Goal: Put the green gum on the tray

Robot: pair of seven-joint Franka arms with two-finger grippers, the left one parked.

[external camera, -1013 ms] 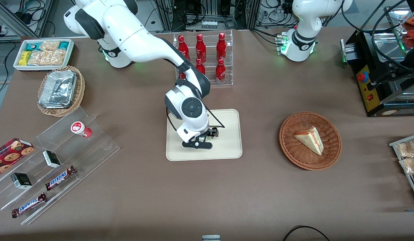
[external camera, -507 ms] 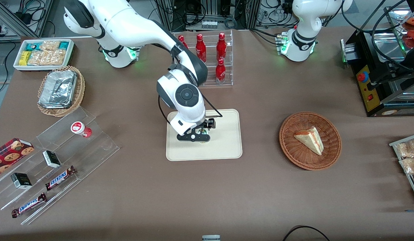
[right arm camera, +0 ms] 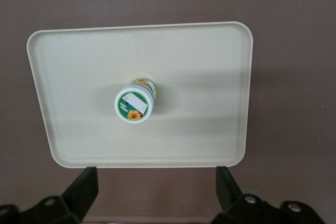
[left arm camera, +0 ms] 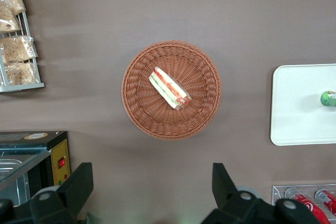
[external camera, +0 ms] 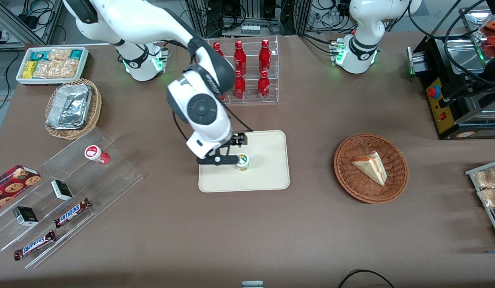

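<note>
- The gripper (external camera: 218,160) hangs above the tray's edge toward the working arm's end, with its fingers (right arm camera: 84,187) spread wide apart and nothing between them; the wrist view looks straight down on the tray from well above.
- The green gum (external camera: 242,162) stands upright on the tray (external camera: 271,176), free of the fingers, just beside the gripper at about its 3 o'clock in the front view. Seen from the wrist, it sits close to the tray's middle, lid up, well inside the raised rim.
- Judged from this, the placing itself is done: the canister rests on the tray and has been let go. What seems left is only for the arm to clear away without brushing the canister.
- At roughly 9 o'clock from the tray, on a clear stepped stand (external camera: 71,184), the red-lidded canister (external camera: 96,154) lies untouched.
- At 3 o'clock from the tray is a wicker basket (external camera: 370,168) holding a sandwich wedge (external camera: 370,167); at 12 o'clock, a rack of red bottles (external camera: 251,72).
</note>
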